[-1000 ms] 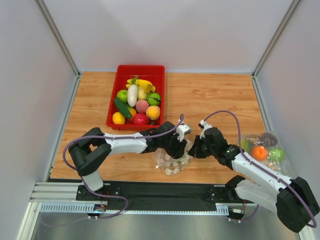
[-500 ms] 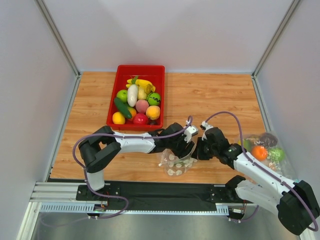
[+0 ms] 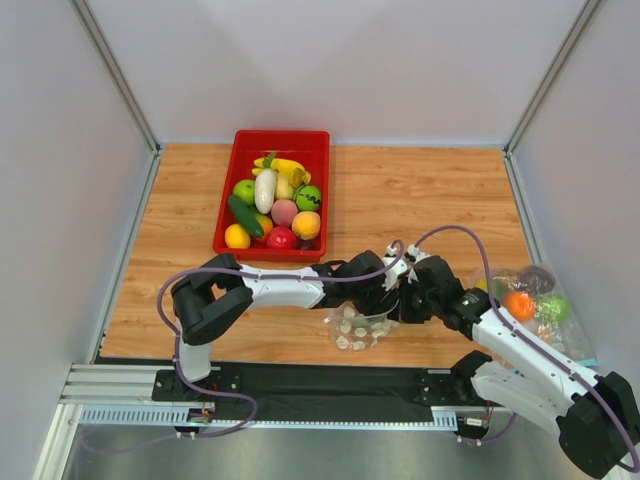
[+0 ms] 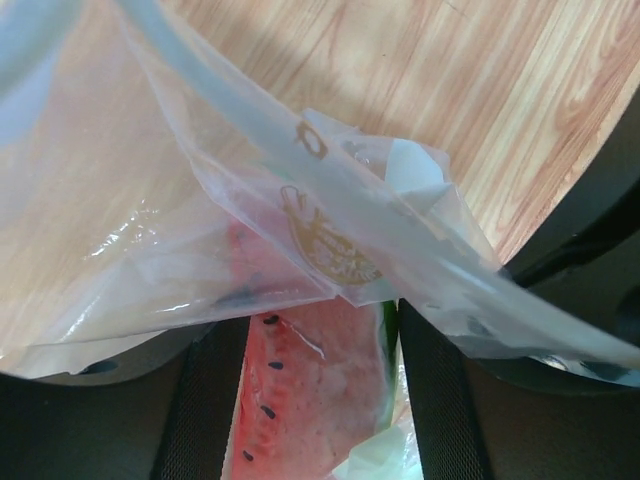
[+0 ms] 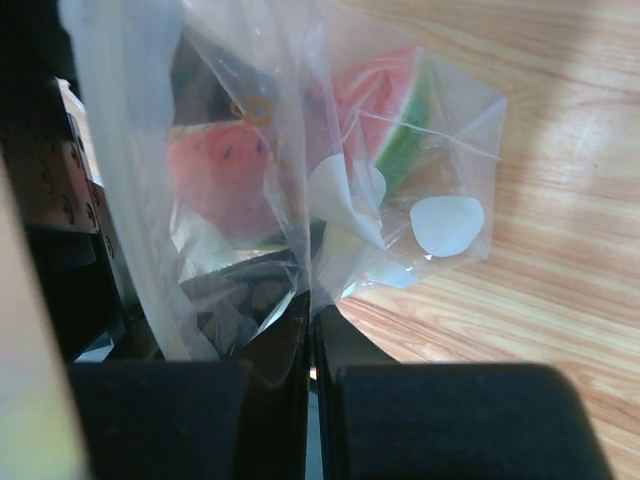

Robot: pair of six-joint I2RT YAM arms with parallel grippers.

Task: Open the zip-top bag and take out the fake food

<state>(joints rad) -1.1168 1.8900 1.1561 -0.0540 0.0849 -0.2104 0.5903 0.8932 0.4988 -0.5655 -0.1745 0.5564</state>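
Sliding right over the last second overhead, left gripper (image 3: 386, 288) now crowds right gripper (image 3: 407, 296) above the dotted bag (image 3: 356, 328) near the table's (image 3: 430, 200) front edge; left wrist: fingers (image 4: 205, 410) straddle the watermelon slice (image 4: 310, 390), clamp unclear; right wrist: fingers (image 5: 292, 345) pinch bag film, so extraction looks close.

I'm working in a lab test cell: plain white panels (image 3: 350, 60) box in the wooden tabletop (image 3: 430, 200), with an aluminium rail (image 3: 110, 390) along the frame's bottom edge.

fake food (image 4: 312, 395) in zip-top bag (image 3: 358, 328), tray (image 3: 283, 135) behind it
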